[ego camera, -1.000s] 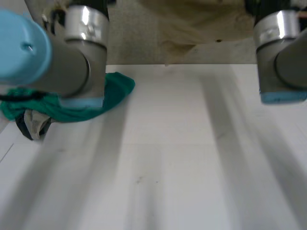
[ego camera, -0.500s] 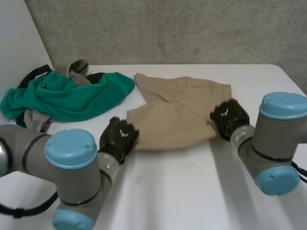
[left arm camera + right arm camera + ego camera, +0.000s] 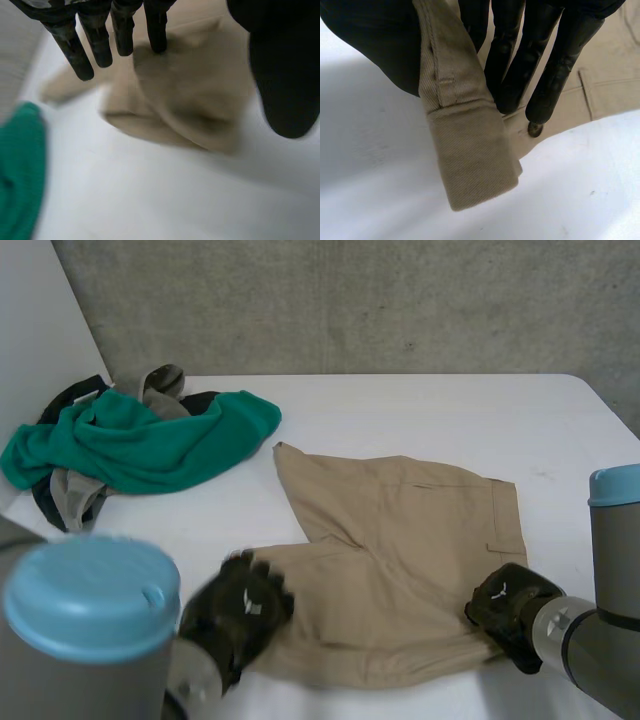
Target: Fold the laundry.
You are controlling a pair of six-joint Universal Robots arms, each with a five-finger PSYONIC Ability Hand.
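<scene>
1. The beige shorts (image 3: 400,530) lie spread on the white table (image 3: 420,405), toward its near edge and a little right of the middle. One leg corner points toward the far-left corner.
2. The left hand (image 3: 240,608) is at the shorts' near-left corner. In the left wrist view its fingers (image 3: 95,42) are straight and spread, well apart from the thumb (image 3: 282,75). The bunched fabric lies on the table below them. One fingertip seems to touch the cloth, but the hand grips nothing.
3. The right hand (image 3: 508,608) is at the shorts' near-right corner, close to the table's near edge. In the right wrist view it is clamped on the waistband (image 3: 470,150), which is pinched between its thumb and its fingers (image 3: 555,65). The band's end hangs free below the hand. A button (image 3: 535,130) shows just beside the fingertips.
4. A green cloth (image 3: 150,440) is heaped over darker garments (image 3: 60,505) at the table's far-left corner, apart from the shorts.
</scene>
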